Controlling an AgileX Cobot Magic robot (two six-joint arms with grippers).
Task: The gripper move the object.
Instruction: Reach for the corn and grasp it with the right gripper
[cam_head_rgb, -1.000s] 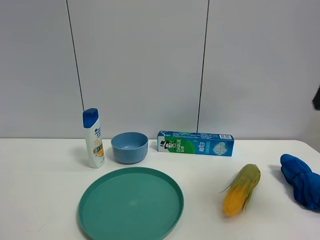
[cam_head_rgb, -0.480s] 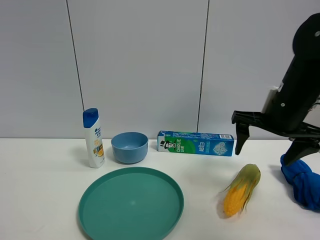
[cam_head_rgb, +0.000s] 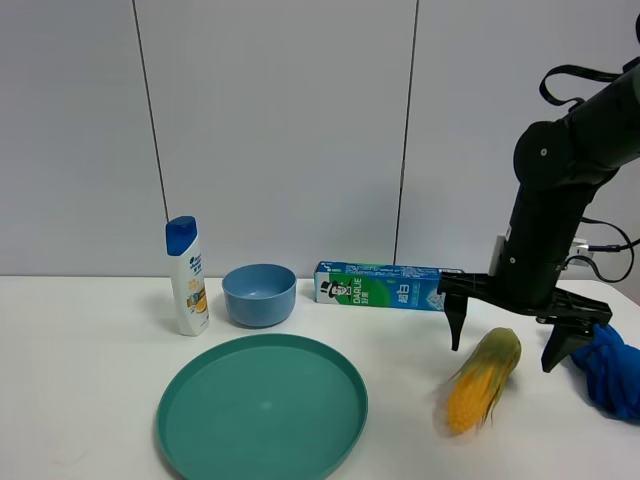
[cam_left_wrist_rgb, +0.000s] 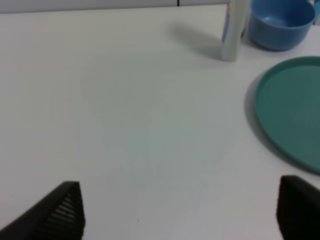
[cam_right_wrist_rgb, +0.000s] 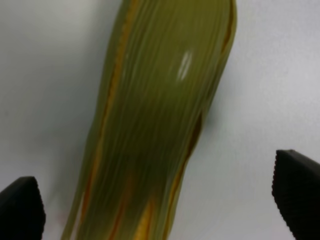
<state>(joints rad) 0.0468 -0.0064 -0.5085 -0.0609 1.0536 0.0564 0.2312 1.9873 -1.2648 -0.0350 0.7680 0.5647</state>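
Fingers (cam_head_rgb: 457, 325) of the right gripper (cam_head_rgb: 503, 356) are spread astride the yellow-green husked corn cob (cam_head_rgb: 484, 382); closure is best centred across it.

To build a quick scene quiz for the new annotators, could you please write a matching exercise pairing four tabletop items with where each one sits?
Things:
1. white shampoo bottle with blue cap
2. round blue plastic bowl
3. yellow-green ear of corn
4. crumpled blue cloth

Places:
A. straddled by the open right gripper
B. farthest right in the high view
C. farthest left, standing upright
D. between the bottle and the long blue-green toothpaste box

Pairs: 1-C, 2-D, 3-A, 4-B
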